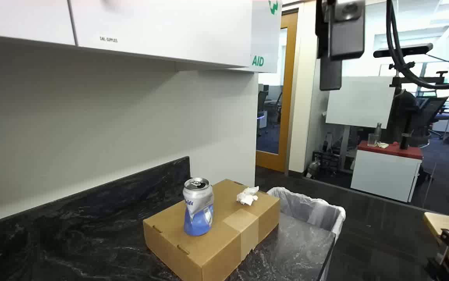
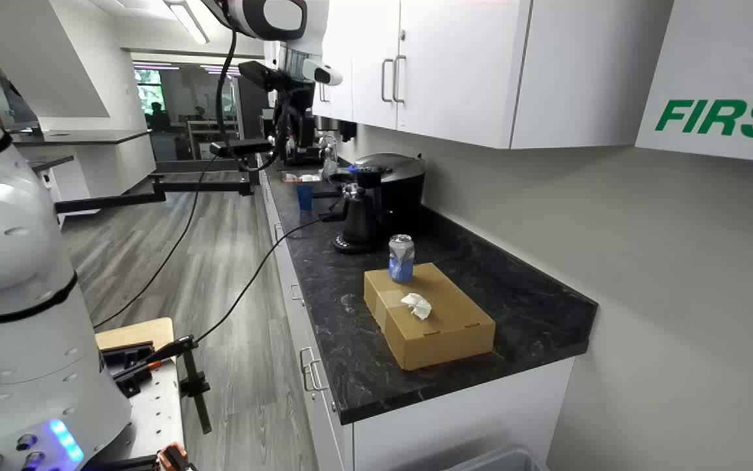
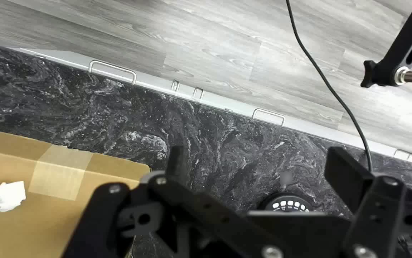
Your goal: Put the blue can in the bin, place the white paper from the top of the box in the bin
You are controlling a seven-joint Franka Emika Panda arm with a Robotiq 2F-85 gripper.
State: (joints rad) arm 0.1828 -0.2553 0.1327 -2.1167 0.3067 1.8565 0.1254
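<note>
The blue can (image 1: 198, 207) stands upright on the brown cardboard box (image 1: 169, 220), as also seen in an exterior view (image 2: 401, 258). The white paper (image 1: 247, 196) lies crumpled on the box top near the other end; it also shows in the wrist view (image 3: 1, 196). The bin (image 1: 314, 210), lined with a clear bag, stands past the counter end; only its rim shows in an exterior view (image 2: 507, 460). My gripper (image 3: 261, 166) is open and empty, high above the counter. In an exterior view the gripper (image 2: 299, 134) hangs well above the box's height. The can does not show in the wrist view.
The box sits on a dark counter (image 2: 363, 373) under white wall cabinets (image 2: 441, 72). A black kettle (image 2: 358, 226), a round black cooker (image 2: 402, 190) and a blue cup (image 2: 305, 196) stand farther along. A thin cable (image 2: 252, 288) crosses beside the counter.
</note>
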